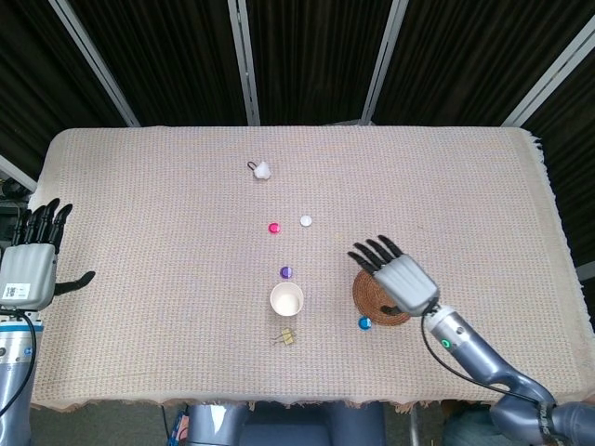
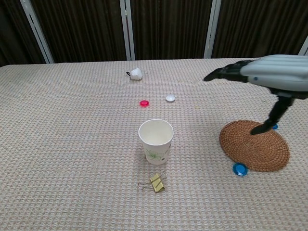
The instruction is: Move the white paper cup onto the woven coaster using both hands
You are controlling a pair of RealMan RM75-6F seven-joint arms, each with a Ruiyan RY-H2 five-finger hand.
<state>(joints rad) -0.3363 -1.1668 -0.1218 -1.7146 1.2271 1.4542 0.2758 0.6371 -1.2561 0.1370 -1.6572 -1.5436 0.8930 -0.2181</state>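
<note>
Dark corrugated panels with pale metal struts close off the far side, and a beige woven cloth covers the counter [image 1: 139, 186].

As far as the views show, the task is barely begun. The white paper cup [image 1: 286, 299] stands upright and empty near the middle of the near half of the counter, untouched, with a purple cap [image 1: 286, 272] just beyond it and a yellow binder clip [image 1: 287, 337] just in front of it. The woven coaster [image 2: 255, 145] lies to the right of the cup, apart from it and bare of any cup; a blue cap [image 2: 239, 169] sits at its near edge. Grasping, lifting and setting down all remain.

The right hand [image 1: 398, 273] hovers above the coaster, palm down, fingers stretched out and apart toward the far left, thumb hanging toward the mat, holding nothing. The left hand [image 1: 35, 255] is at the far left edge of the counter, well apart from the cup, fingers extended toward the far side, thumb out sideways, also empty.
</note>
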